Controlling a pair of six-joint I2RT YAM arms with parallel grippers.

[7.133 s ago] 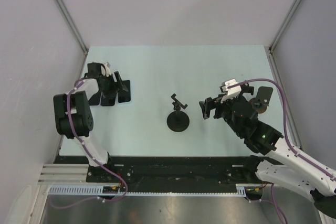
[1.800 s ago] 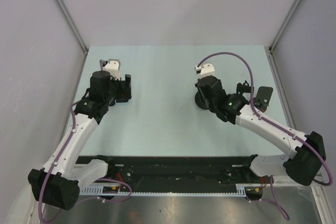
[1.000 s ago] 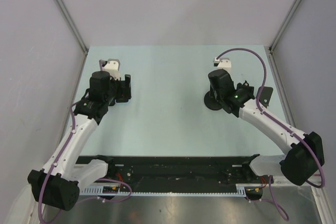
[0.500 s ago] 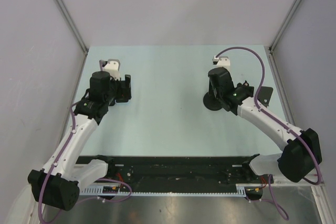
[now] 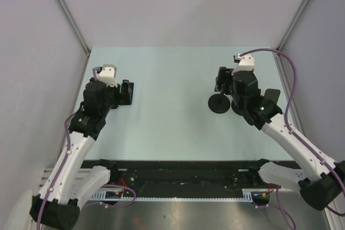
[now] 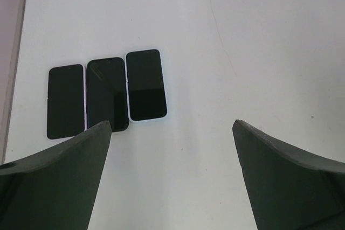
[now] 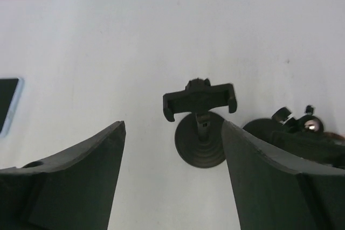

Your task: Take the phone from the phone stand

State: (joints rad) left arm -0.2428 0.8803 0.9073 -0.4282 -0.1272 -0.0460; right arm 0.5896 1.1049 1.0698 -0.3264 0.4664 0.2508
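Three dark phones lie flat side by side on the table in the left wrist view (image 6: pixel 107 94), and show at the far left in the top view (image 5: pixel 128 92). My left gripper (image 6: pixel 171 125) is open and empty, held above the table just short of them (image 5: pixel 116 95). The black phone stand (image 7: pixel 200 127) has a round base and an empty clamp (image 7: pixel 199 99). It stands at the right of the table (image 5: pixel 219 102). My right gripper (image 7: pixel 172 125) is open and empty, above and just in front of the stand (image 5: pixel 225 82).
A second black stand (image 7: pixel 294 133) sits just right of the first, near the table's right edge (image 5: pixel 269 99). A phone's corner shows at the left edge of the right wrist view (image 7: pixel 5 109). Grey walls close in the table on three sides.
The right gripper has let go of the stand, which it carried to the right, and has drawn back from it. The left gripper has drawn back from the phones.
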